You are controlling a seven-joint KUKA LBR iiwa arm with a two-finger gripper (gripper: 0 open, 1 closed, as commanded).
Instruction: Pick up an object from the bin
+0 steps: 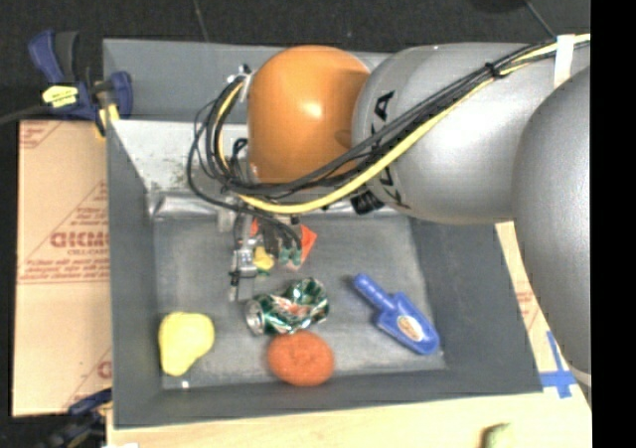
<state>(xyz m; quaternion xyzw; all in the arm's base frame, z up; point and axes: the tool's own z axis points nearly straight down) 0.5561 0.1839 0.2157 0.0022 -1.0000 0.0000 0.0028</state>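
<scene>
Candidate nearest the gripper (243, 277): crushed can (288, 307), green and white with a red patch, lying on its side just beside the gripper, on the side away from the sloped back wall (159, 153) of the bin. Gripper state, open or closed: could not tell, with the orange wrist cover (303, 113) and cables hanging over it. Noted some small yellow, green and red bits (281, 249) right against the gripper, too muddled to name or to call held. Judged the pick not yet made. Advised, for a clean take of the can: come straight down across its narrow width rather than along its length, against slipping or rolling on dented metal; close gently; lift straight up. Next outward, just past the can from the gripper and touching or nearly touching it: round orange scrubber ball (300, 359), reckoned likely to get nudged or dragged along by a descent straying that way. Farther out, toward the arm's side of the gripper: blue plastic tool (396, 314), lying apart from the can. Farther out on the opposite side, away from the arm: yellow lump (185, 342), well apart and no hindrance.
</scene>
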